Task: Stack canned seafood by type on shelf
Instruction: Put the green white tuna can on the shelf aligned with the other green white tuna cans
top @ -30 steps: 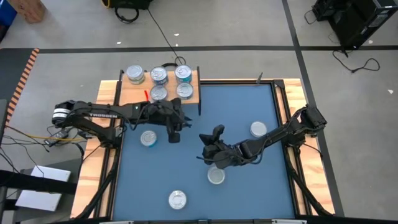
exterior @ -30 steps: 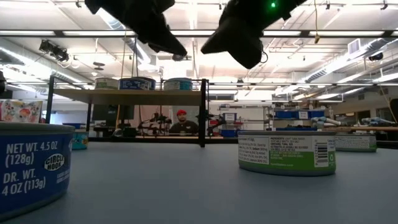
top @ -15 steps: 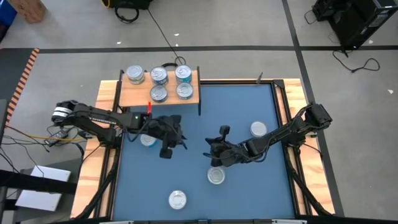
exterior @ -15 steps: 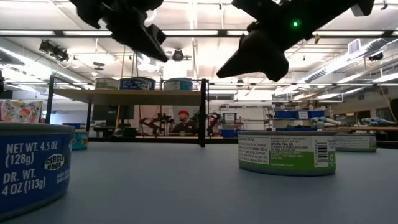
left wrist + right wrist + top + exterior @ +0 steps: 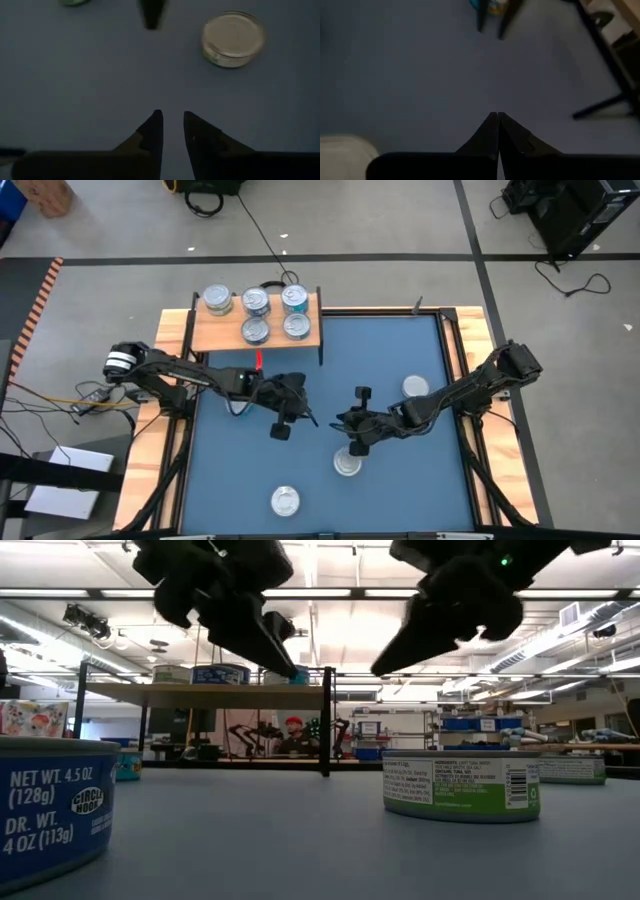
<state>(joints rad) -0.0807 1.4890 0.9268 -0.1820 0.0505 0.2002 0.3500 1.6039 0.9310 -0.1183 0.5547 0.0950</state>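
Five tins (image 5: 256, 315) are sitting on the wooden shelf (image 5: 210, 333) at the far left corner, grouped so like goes with like. Four more are lying loose on the blue table (image 5: 320, 490); one (image 5: 237, 404) is half hidden under the left arm. Both arms are hovering empty above the middle. The left gripper (image 5: 172, 127) is holding its fingers a narrow gap apart, grasping nothing, seemingly facing a loose tin (image 5: 233, 38) to fetch. The right gripper (image 5: 497, 131) is keeping its fingers clenched together, moving well above the table.
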